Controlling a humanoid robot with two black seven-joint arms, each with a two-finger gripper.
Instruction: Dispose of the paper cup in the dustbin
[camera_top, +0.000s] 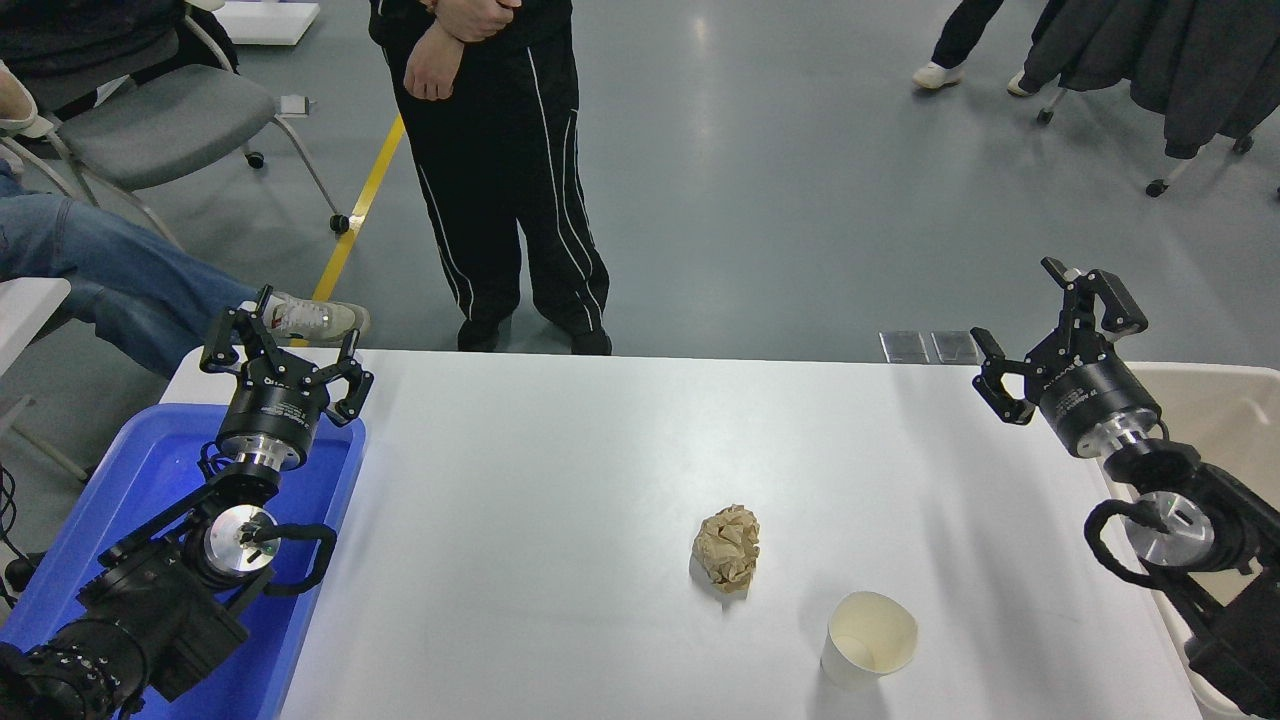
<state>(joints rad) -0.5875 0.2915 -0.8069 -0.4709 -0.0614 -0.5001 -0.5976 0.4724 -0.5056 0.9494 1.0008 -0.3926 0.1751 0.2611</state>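
Glossy grey floor (780, 200) (yellow line (360, 205) across it), grey wheeled chair (160, 120) at left.

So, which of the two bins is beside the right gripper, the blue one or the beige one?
The beige dustbin, at the table's right edge beside the right gripper. The blue bin sits at the left, under the parked left arm.

I'm seeing the smooth white bench (560, 470) giving off a soft sheen, the paper cup (868, 640) looking matt, and the brown paper ball (727, 547) showing rough creases. The blue bin (150, 470) is shining like glossy plastic; the dustbin (1225, 420) is looking duller.
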